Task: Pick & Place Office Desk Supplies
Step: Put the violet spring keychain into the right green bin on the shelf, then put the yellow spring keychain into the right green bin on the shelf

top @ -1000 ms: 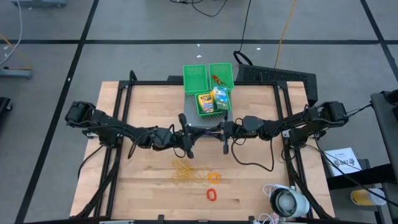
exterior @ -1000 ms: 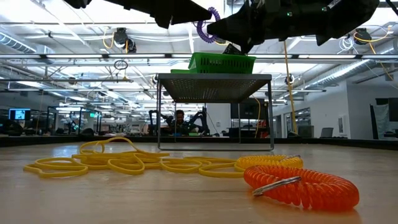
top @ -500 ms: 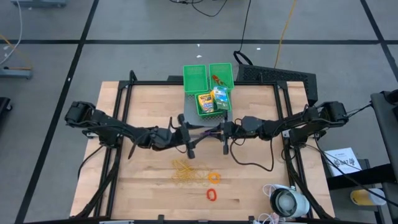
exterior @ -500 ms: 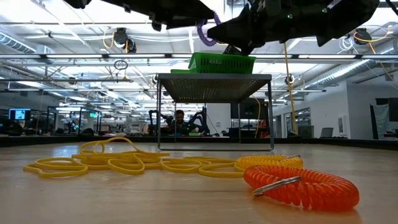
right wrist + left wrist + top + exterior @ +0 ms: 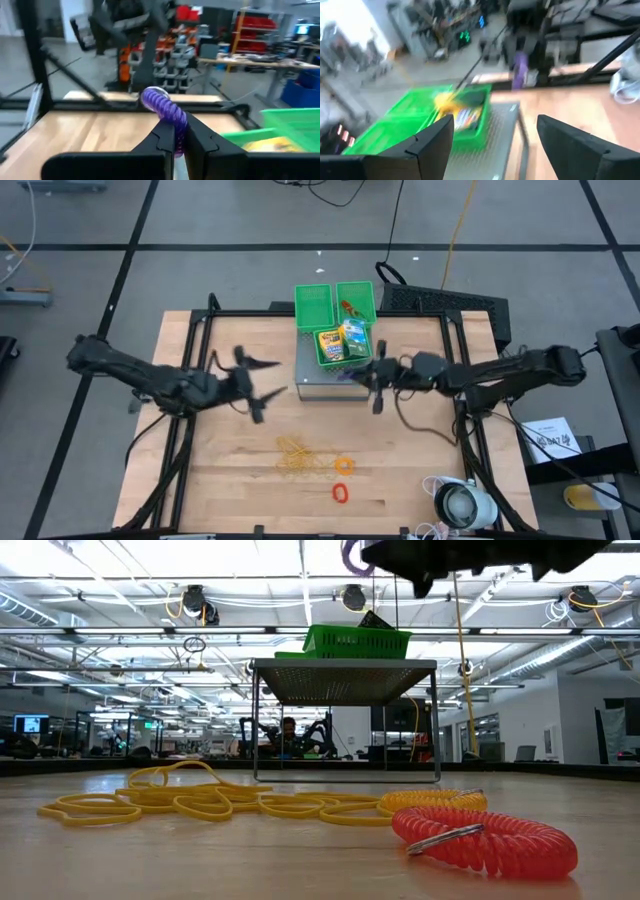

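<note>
While the right gripper (image 5: 377, 379) hangs in the air just beside the grey metal stand (image 5: 320, 384), on the side away from the left arm, its two dark fingers (image 5: 165, 139) are pressed together on a purple coiled plastic ring (image 5: 164, 109). The ring sticks up between the fingertips, and in the low view it shows as a purple curve (image 5: 352, 557) high above the stand.

The left gripper (image 5: 254, 383) is near the opposite side of the same stand, above the wooden table (image 5: 230, 480), and its jaws stand wide apart with nothing between them; the left wrist view shows both fingers (image 5: 427, 145) far from each other.

On top of the stand sit green mesh bins (image 5: 313, 304). One bin holds a yellow-green crayon box (image 5: 329, 344) and, touching it, a green-white packet (image 5: 354, 338).

In front of the stand, on the table, lies a tangle of yellow rubber bands (image 5: 298, 456). Just beside it lies an orange coiled ring (image 5: 344, 465), and a red coiled ring (image 5: 340, 493) lies a little further from the stand. A white round device with cables (image 5: 460, 504) rests at the table corner, well apart from the stand.
</note>
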Controlling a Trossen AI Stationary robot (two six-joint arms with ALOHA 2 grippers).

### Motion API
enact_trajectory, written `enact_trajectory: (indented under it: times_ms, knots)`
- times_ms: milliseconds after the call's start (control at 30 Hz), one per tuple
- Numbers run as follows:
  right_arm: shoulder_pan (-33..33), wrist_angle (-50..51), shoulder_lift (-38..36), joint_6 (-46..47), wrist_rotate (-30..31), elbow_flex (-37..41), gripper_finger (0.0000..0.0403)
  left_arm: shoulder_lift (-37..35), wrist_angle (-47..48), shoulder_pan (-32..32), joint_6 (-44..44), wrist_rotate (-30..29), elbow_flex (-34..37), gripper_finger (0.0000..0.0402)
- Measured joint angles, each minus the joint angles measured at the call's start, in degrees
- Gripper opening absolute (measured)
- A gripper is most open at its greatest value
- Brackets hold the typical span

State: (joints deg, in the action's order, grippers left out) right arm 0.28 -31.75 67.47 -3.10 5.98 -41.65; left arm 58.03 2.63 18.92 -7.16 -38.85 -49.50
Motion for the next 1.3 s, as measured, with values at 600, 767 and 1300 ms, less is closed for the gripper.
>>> enact_trajectory:
  times_ms: [600,767,1300]
  knots:
    - [-30.9,26.8,3.3,2.2,-7.9,-18.8,0.0008,-21.1,15.7,-5.8,20.5,-10.7,17.5,0.0296]
    - [-35.9,26.6,8.5,2.4,-8.1,-18.8,0.0009,-20.1,15.1,-7.0,22.8,-10.5,19.4,0.0296]
    - [-37.4,26.0,10.2,4.7,-8.9,-18.8,0.0181,-19.4,13.8,-7.8,22.5,-10.2,19.5,0.0296]
